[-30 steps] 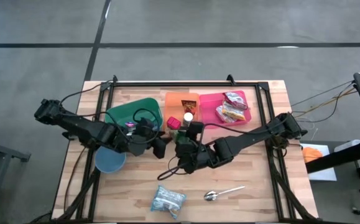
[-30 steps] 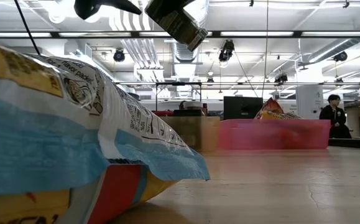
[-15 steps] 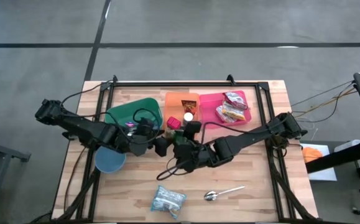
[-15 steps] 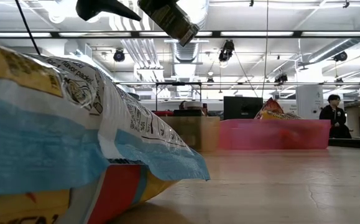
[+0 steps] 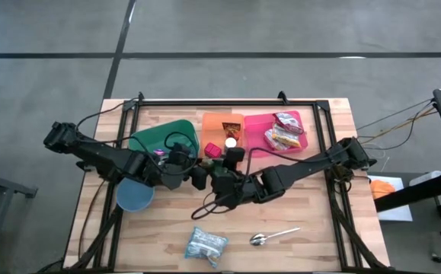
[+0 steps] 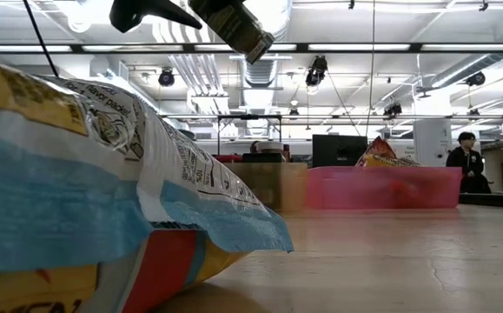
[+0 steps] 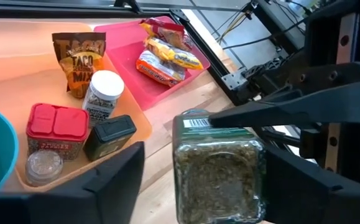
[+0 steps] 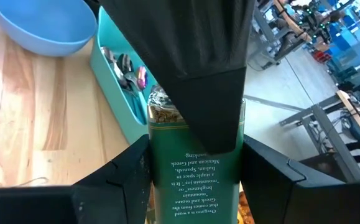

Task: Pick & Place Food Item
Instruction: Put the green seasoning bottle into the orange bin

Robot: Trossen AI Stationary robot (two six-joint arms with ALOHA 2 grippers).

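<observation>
A glass jar of dried herbs with a green label point(image 8: 195, 180) hangs high above the table's middle. It also shows in the left wrist view point(image 7: 217, 168) and at the top of the low view point(image 6: 234, 26). My right gripper point(image 8: 195, 190) is shut on it. My left gripper point(image 7: 204, 183) faces it from the table's left and is open. Its fingers stand on either side of the jar's far end, one with a clear gap. An orange bin point(image 5: 222, 125) of spice tins stands at the far middle. My right gripper pinches the jar's green-labelled body point(image 8: 167, 186) between its two fingers, one on each side. The fingers come from the table's right, slanting down, and the jar reaches forward along them. The jar is lifted clear of the table. I cannot tell whether my left gripper's finger point(image 8: 186, 68) touches the jar.
A pink bin point(image 5: 305, 133) with snack packets and a green bin point(image 5: 163, 137) with cutlery flank the orange bin. A blue bowl point(image 5: 134, 196) sits under the left arm. A snack bag point(image 5: 206, 245) and a spoon point(image 5: 270, 237) lie near the front edge.
My right gripper has brought the jar slightly up and toward my left gripper, so the two grippers now stand closer together. The jar has tipped a little.
</observation>
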